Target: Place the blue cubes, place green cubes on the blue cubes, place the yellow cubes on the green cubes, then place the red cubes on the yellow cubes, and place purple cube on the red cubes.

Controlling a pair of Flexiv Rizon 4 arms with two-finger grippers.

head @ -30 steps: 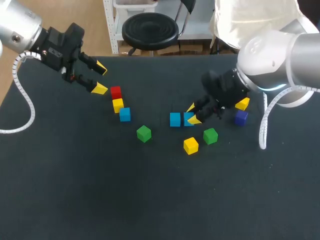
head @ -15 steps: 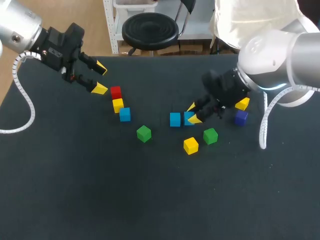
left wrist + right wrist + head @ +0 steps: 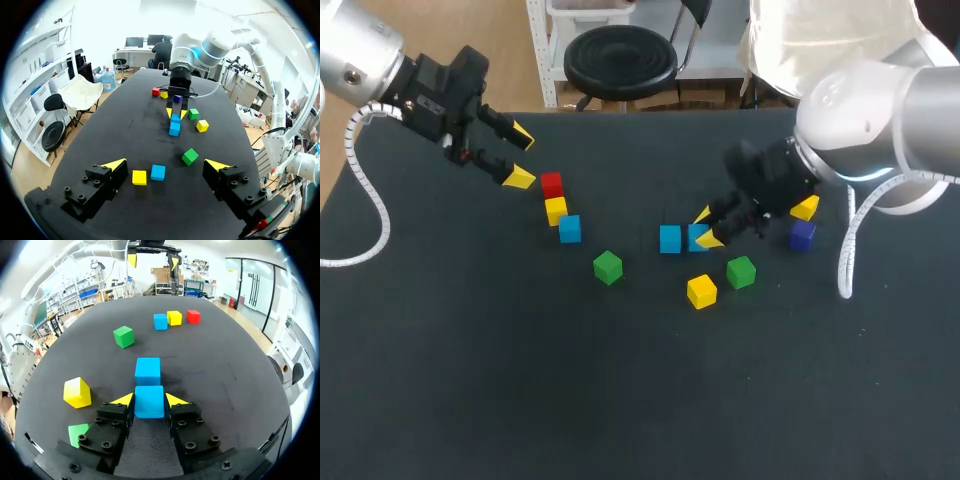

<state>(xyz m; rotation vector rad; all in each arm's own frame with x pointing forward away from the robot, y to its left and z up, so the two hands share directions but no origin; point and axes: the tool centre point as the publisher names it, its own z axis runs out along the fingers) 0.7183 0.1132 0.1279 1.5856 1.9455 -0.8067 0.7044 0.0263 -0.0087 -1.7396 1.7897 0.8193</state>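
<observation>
Right wrist view: right gripper [image 3: 150, 400] grips a blue cube [image 3: 149, 404] by two sides on the table [image 3: 225, 370], second blue cube [image 3: 148, 371] just ahead; left gripper [image 3: 521, 156] spread wide, empty, near red cube [image 3: 552, 185].

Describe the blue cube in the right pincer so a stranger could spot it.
Follow the right arm down to its pincer near the table's middle. Two blue cubes lie in line there. The held blue cube is clamped between the yellow tips; the free blue cube lies ahead.
</observation>
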